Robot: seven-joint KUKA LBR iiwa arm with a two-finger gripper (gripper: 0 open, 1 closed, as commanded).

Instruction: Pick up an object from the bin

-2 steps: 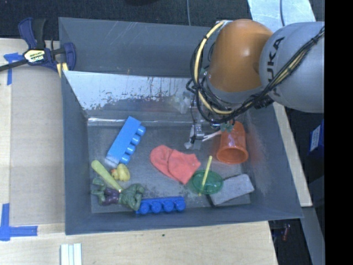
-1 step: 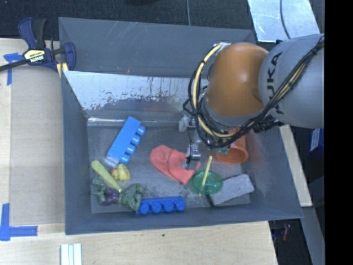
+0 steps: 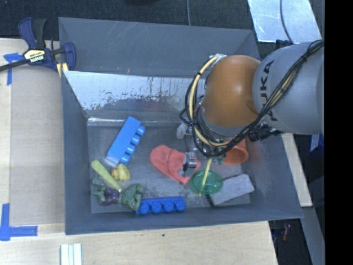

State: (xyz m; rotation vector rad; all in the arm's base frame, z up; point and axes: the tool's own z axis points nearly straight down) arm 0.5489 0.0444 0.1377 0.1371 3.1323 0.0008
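Three things lie left of the hand (image 3: 190, 162): a blue studded block (image 3: 126, 141), a yellow-green heap (image 3: 113, 184), a blue bar (image 3: 161, 206). The hand hangs over the right edge of a red floppy piece (image 3: 168, 160); open or closed, I cannot tell. Just right sit a green disc (image 3: 207, 183) and grey block (image 3: 231, 188). Best, probably, to descend centred on the red piece, clear of the disc.

The grey bin (image 3: 74, 164) holds a blue brick (image 3: 126, 139), pink cloth (image 3: 167, 161), grey block (image 3: 233, 189) — and green-yellow toys (image 3: 114, 185).
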